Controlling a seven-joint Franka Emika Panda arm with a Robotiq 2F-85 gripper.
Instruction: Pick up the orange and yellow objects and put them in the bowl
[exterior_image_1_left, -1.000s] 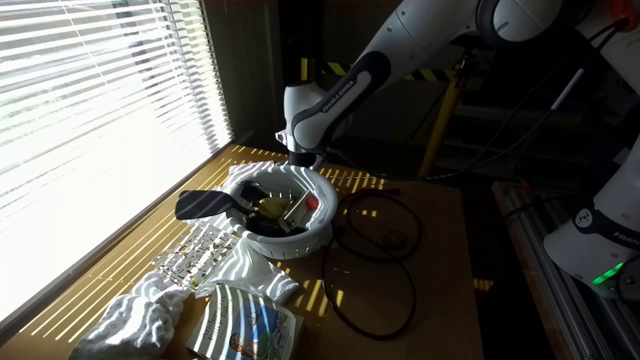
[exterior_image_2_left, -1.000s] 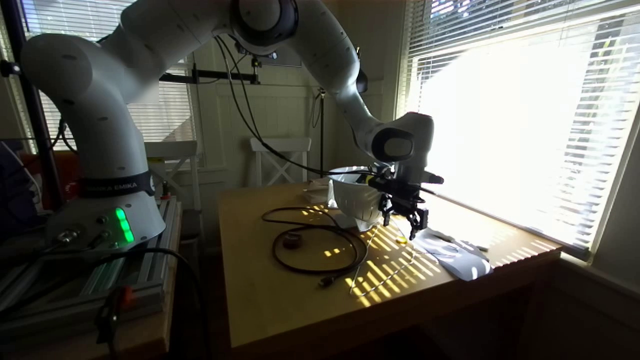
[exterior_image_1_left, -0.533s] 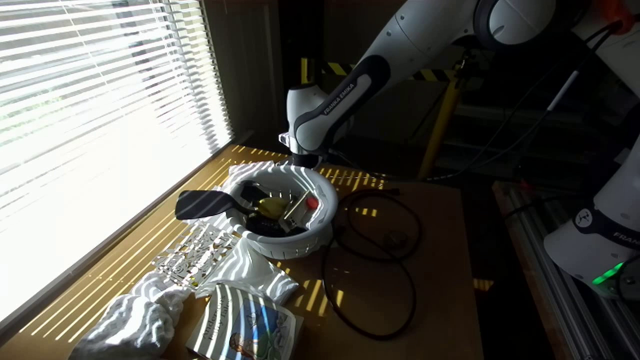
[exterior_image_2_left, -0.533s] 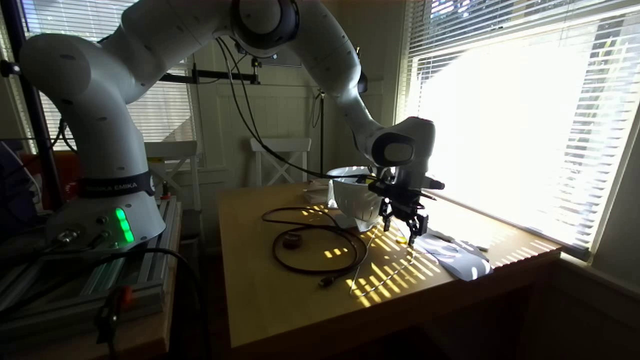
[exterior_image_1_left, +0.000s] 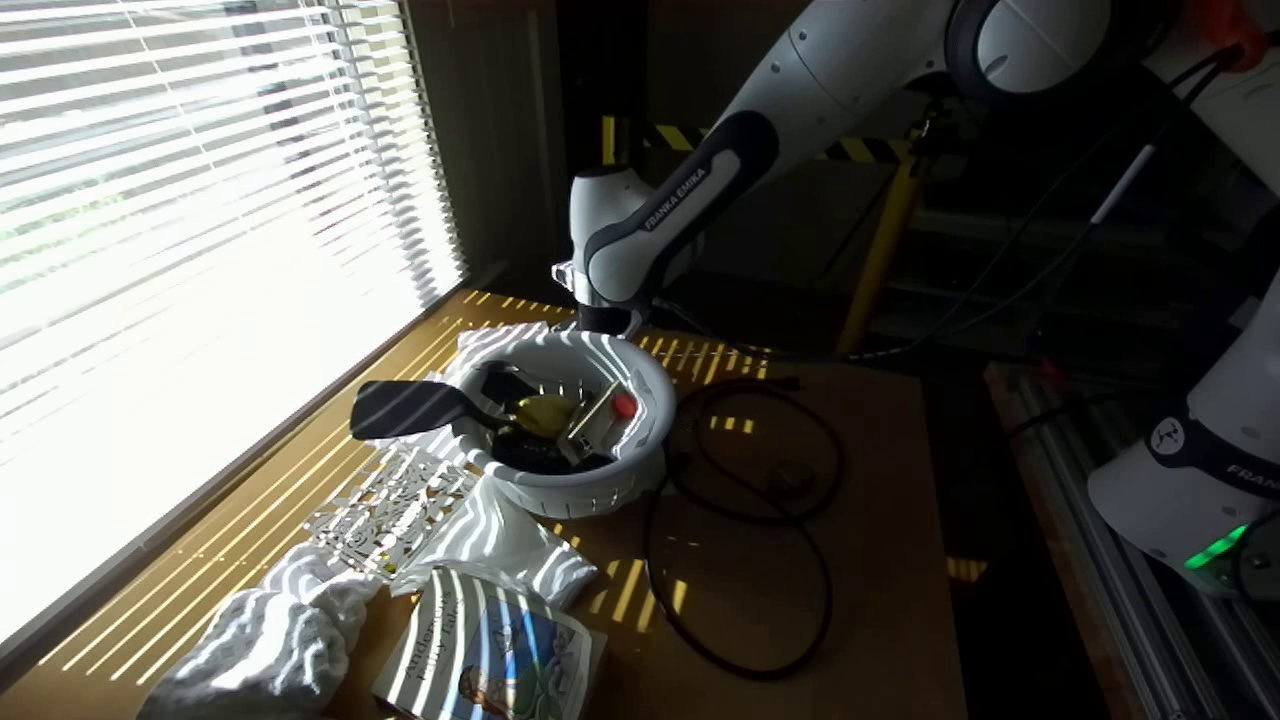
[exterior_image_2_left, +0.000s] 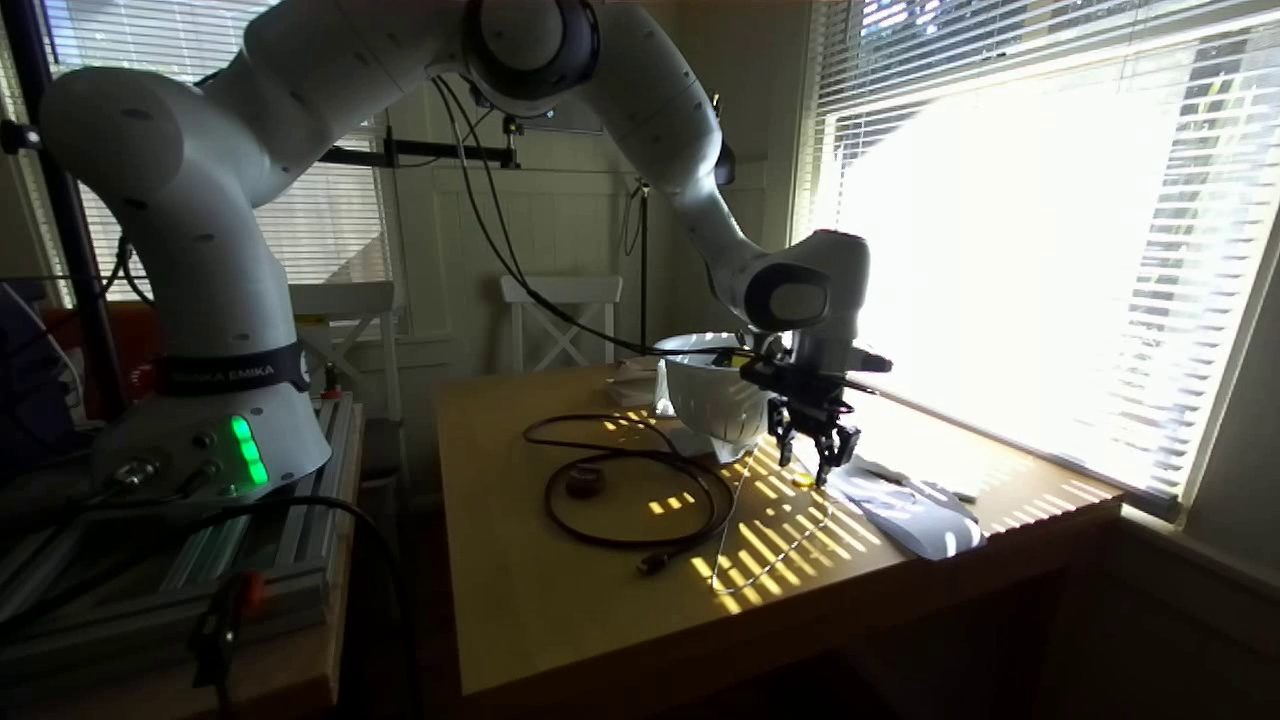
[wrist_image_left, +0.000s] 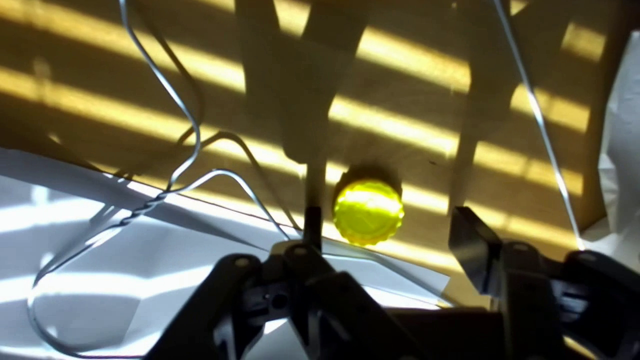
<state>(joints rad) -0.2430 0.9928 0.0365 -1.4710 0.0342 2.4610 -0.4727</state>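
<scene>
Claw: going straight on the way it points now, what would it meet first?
Likely the yellow disc on the tabletop, which shows between the two fingers of the claw. Depth is unclear, though: one finger could brush the silver wire first.

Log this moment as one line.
tool: open, empty | yellow disc: on table, seen between jaws | bowl: another yellow item inside

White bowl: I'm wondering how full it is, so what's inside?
In an exterior view, the bowl holds a yellow object, a pale boxy thing, a red round piece, dark things and a black spatula jutting out. Whatever lies beneath them is covered.
</scene>
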